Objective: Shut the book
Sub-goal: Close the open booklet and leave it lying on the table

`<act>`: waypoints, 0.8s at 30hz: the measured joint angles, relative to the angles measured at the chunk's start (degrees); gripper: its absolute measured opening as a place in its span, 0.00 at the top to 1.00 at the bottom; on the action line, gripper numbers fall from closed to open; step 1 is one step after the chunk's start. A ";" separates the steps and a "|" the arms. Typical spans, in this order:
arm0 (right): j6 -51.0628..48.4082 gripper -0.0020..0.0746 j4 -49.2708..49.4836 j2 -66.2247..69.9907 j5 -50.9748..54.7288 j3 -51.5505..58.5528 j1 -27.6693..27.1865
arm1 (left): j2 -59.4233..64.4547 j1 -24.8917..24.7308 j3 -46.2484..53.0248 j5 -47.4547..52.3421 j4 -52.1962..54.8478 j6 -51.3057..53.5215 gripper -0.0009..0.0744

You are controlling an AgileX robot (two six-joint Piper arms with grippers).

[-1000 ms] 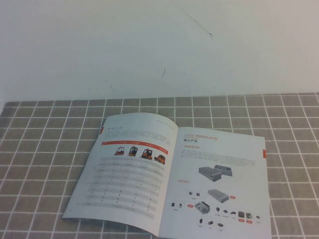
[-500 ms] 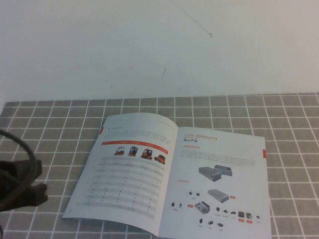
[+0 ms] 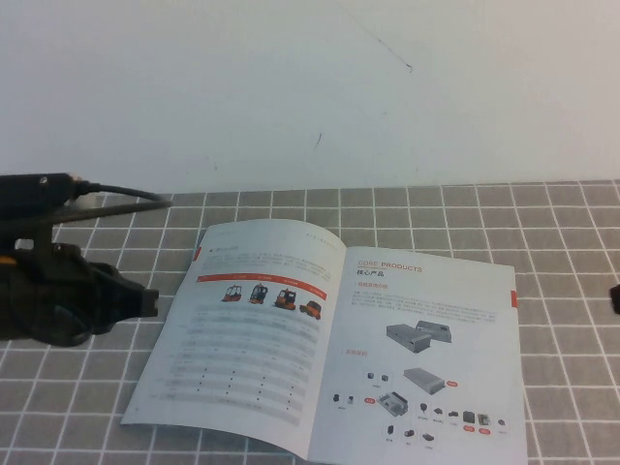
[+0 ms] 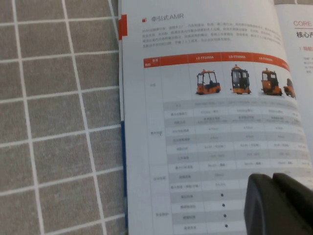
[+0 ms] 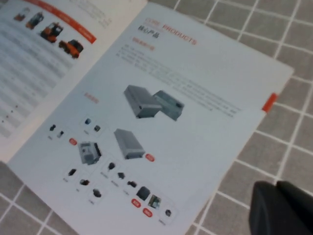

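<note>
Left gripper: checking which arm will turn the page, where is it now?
High view: the left gripper is on the left, just beside the left page of the open book; the right gripper barely shows at the right edge.

Your high camera looks down from the robot's own side across the checked tablecloth (image 3: 77, 407) to the white wall (image 3: 291, 87) at its far edge. It takes in the whole open catalogue (image 3: 339, 339), the left gripper (image 3: 145, 300) toward the cloth's left edge, and a sliver of the right gripper (image 3: 615, 298) toward the right edge. Your left wrist camera sits close over the forklift page (image 4: 220, 122), angled onto the bare cloth beside it. Your right wrist camera views the products page (image 5: 161, 112) from slightly farther off. Both pages also appear in the high view.
</note>
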 joint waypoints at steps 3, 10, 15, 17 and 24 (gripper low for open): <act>-0.80 0.98 0.84 4.86 -2.63 0.00 5.48 | 3.49 0.00 -2.17 -0.13 -0.14 1.76 0.99; -1.18 0.98 2.44 16.53 -12.15 -0.30 17.09 | 11.43 0.00 -3.46 -4.04 0.45 2.63 0.99; -1.45 0.98 3.96 24.50 -17.95 -0.44 19.70 | 16.88 0.00 -3.61 -8.09 0.45 2.77 0.99; -1.95 0.98 4.04 27.34 -18.85 -0.44 19.84 | 18.80 0.00 -3.83 -9.45 0.45 2.77 0.99; -3.46 0.98 4.26 34.12 -19.91 -0.44 19.97 | 24.03 0.00 -4.03 -16.04 0.45 3.04 0.99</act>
